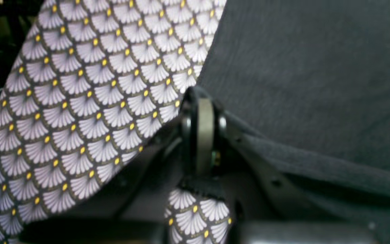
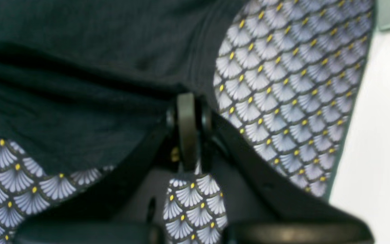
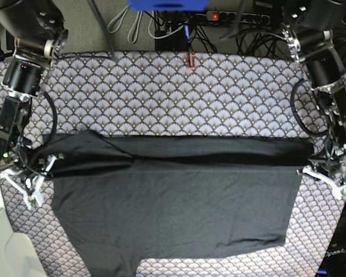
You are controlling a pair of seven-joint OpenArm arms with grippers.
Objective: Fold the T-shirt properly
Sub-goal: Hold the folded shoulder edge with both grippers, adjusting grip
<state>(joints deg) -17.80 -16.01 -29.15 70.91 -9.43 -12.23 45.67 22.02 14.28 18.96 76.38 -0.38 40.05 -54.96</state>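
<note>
The left tool [image 1: 201, 135] is clenched, its tips pressed together on a fold of the T-shirt [image 3: 179, 213] at the shirt's edge. Beside it on one side the dark knit stretches away flat; on the other side lies the scallop-print cloth [image 3: 173, 92] that covers the tabletop.

The right tool [image 2: 187, 130] is likewise clenched on a pinch of the same shirt at the opposite edge, with dark fabric on one side of it and patterned cloth on the other and below.

Between the two tools the T-shirt spreads across the tabletop, a folded band of it running straight from one tool to the other. Its lower part reaches toward the near edge. Beyond the cloth's far edge lie cables [image 3: 161, 26].
</note>
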